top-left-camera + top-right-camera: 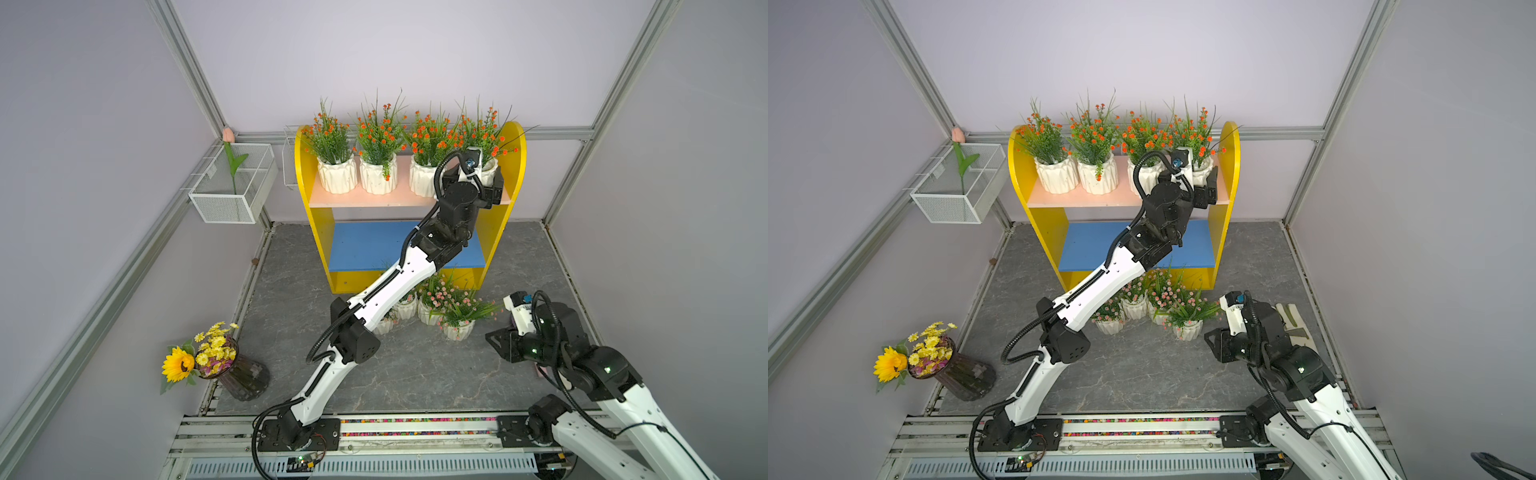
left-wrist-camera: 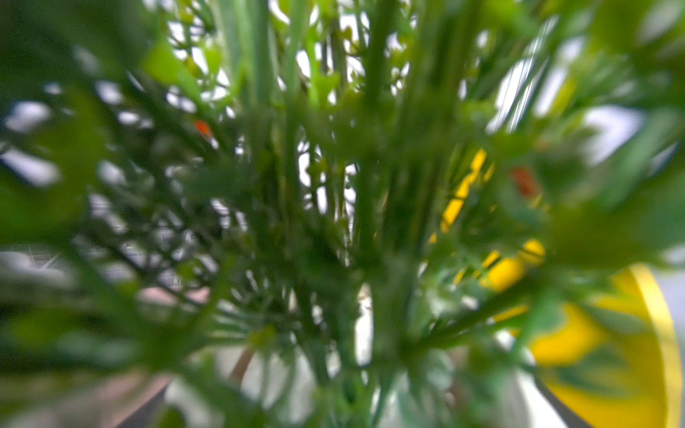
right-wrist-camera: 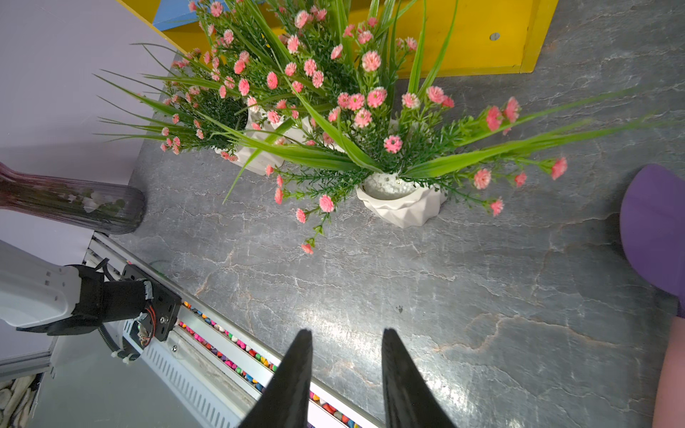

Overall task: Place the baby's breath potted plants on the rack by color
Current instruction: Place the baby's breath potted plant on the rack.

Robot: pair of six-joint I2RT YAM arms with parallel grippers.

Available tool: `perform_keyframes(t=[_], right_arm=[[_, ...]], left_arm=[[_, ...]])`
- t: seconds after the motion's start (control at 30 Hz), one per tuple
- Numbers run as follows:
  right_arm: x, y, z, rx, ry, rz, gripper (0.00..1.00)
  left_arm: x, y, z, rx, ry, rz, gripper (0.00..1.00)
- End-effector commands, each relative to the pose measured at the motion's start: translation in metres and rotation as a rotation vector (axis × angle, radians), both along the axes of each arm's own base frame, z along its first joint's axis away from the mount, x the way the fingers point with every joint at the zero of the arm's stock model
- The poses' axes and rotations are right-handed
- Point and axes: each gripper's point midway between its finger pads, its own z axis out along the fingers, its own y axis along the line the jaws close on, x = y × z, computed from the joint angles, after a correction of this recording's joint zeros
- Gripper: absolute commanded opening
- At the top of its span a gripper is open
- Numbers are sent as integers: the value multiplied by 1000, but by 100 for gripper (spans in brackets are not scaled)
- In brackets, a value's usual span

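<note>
At the pink shelf's point(image 1: 365, 198) three o'clock, left gripper point(image 1: 492, 183) flanks the fourth orange plant point(image 1: 490, 167), colours grouped; grip unclear. Right gripper's point(image 3: 347, 331) fingers apart.

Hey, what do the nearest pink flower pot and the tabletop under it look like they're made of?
The nearest pink-bloom pot: likely matte white ceramic or plaster, given crisp facets without glare. The tabletop: grey veined stone look, semi-gloss sheen; possibly printed laminate.

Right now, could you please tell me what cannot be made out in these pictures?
- Left claw: both top views, its wrist hides the fingertips at the rightmost orange pot; grip unclear.
- Left wrist view: sprigs blurred, too close.
- One pink pot: top view, left arm partly covers it.
</note>
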Motion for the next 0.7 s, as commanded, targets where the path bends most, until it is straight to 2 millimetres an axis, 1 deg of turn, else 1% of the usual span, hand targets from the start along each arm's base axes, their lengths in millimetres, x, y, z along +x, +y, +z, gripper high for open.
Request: perform_keyframes(t=[0.0,0.33,0.47,0.67], right_arm=[[3,-2,0,5,-16,-17,36],[2,-2,0,6,-17,-20,37],[2,-3,1,7,-20,-22,38],[2,-3,1,8,-22,-22,40]], left_arm=[[2,13,23,-70,-46,22,93],[1,13,24,-69,-51,20,100],[1,11,24,-65,-50,8,100],[-6,9,23,-38,-51,1,100]])
